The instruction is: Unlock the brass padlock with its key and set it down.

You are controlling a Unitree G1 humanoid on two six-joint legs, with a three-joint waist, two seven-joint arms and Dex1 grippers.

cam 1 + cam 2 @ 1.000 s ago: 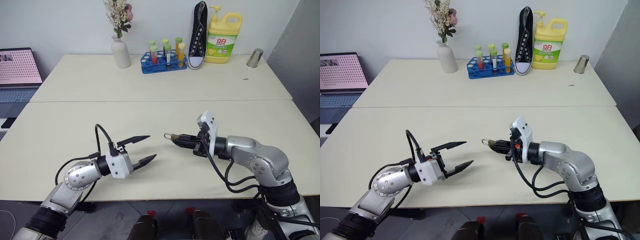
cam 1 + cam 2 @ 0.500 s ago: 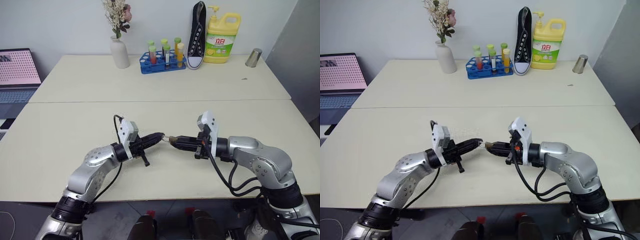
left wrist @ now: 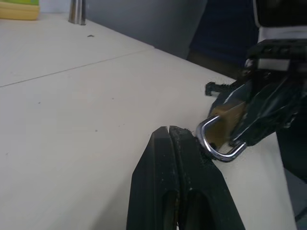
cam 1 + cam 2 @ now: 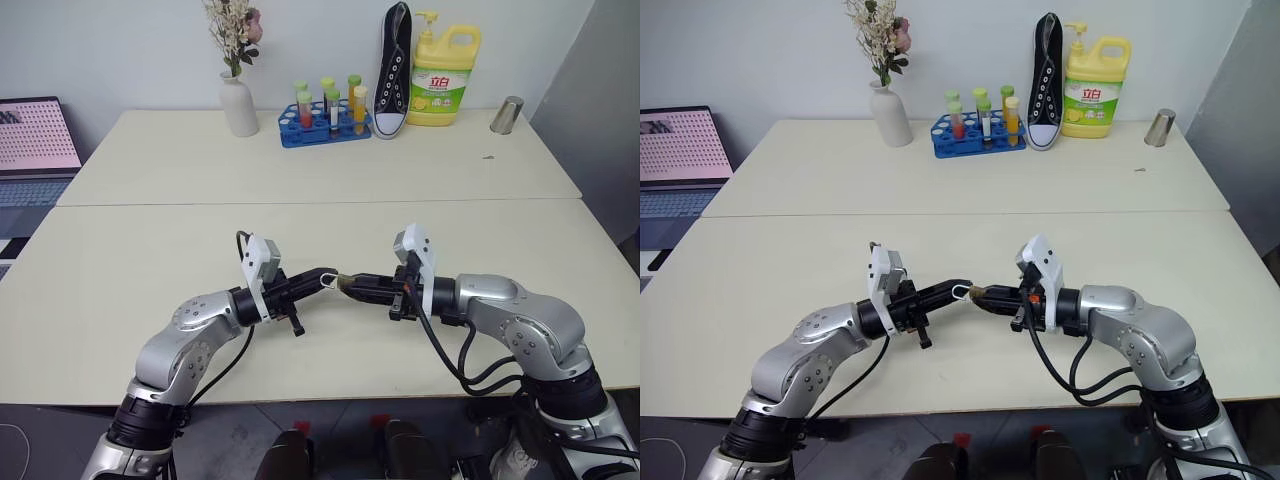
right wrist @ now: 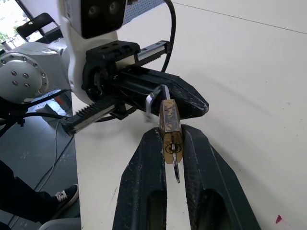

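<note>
The brass padlock [image 5: 169, 122] hangs above the near table, pinched by its body between the fingers of my right gripper [image 5: 171, 130], which points left. A small key [image 5: 175, 171] sticks out of its keyhole on the side facing my right wrist. Its silvery shackle [image 3: 216, 151] points toward my left gripper [image 4: 328, 273]. That gripper is shut, finger against finger, and its tip rests against the shackle's side with nothing between the fingers. In the head views the two grippers meet tip to tip at the padlock [image 4: 345, 282], over the middle of the near table.
Along the far table's back edge stand a white vase with flowers [image 4: 239, 105], a blue test-tube rack [image 4: 325, 122], a black shoe [image 4: 395, 70], a yellow detergent bottle [image 4: 443, 75] and a metal cup [image 4: 508, 115]. A laptop [image 4: 35, 135] sits at far left.
My left gripper has swung in from the lower left, rolled, closed from open to shut, and brought its tip up to the shackle. The right gripper and padlock have kept still.
</note>
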